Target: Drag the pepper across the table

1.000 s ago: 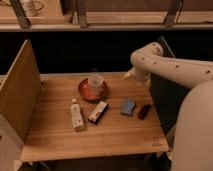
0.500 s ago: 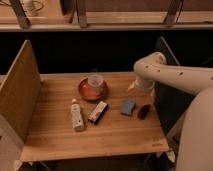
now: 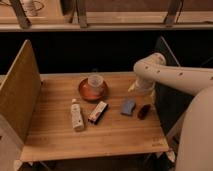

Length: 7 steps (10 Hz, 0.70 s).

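- While the gripper (image 3: pixel 136 89) hangs over the right rear part of the table (image 3: pixel 100 137), its fingers are spread and nothing is in them.
- Arm reaches in from the right, wrist bent down towards the tabletop.
- pepper (image 3: pixel 143 111) lies flat near the right edge, below and slightly right of the gripper, clear of it.
- blue block (image 3: pixel 128 106) sits just left of the pepper; can't tell whether the two touch.
- red-and-white box (image 3: pixel 98 111) lies at mid-table, angled, left of the block.
- white bottle (image 3: pixel 76 115) lies on its side, just left of the box.
- reddish plate (image 3: pixel 84 92) sits behind the box, with a clear cup (image 3: pixel 95 80) standing upright on it.
- Upright side panels: left panel (image 3: pixel 20 95) is light wood, right panel (image 3: pixel 167 95) looks dark, partly behind the arm.
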Tool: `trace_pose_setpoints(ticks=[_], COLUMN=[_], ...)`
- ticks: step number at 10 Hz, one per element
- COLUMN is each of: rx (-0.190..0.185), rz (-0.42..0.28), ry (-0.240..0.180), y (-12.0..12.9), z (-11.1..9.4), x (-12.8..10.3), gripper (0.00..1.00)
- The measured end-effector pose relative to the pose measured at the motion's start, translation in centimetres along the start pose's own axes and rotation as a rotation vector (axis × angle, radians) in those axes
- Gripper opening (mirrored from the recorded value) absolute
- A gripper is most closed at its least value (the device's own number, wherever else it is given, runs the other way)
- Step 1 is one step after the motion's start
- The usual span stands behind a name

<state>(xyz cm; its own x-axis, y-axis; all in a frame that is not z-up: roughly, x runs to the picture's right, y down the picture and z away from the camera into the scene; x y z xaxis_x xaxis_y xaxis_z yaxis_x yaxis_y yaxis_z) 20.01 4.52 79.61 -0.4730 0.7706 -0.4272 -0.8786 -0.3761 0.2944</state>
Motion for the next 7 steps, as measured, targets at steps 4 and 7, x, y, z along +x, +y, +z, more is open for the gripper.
trace_pose_setpoints(ticks=[4,7], rx=[-0.010,0.001], rz=[-0.003,0.010], ry=[0.046,0.080], y=[1.9,1.2], z=[1.1,2.1], x=[0.7,1.8], gripper=[0.80,0.80])
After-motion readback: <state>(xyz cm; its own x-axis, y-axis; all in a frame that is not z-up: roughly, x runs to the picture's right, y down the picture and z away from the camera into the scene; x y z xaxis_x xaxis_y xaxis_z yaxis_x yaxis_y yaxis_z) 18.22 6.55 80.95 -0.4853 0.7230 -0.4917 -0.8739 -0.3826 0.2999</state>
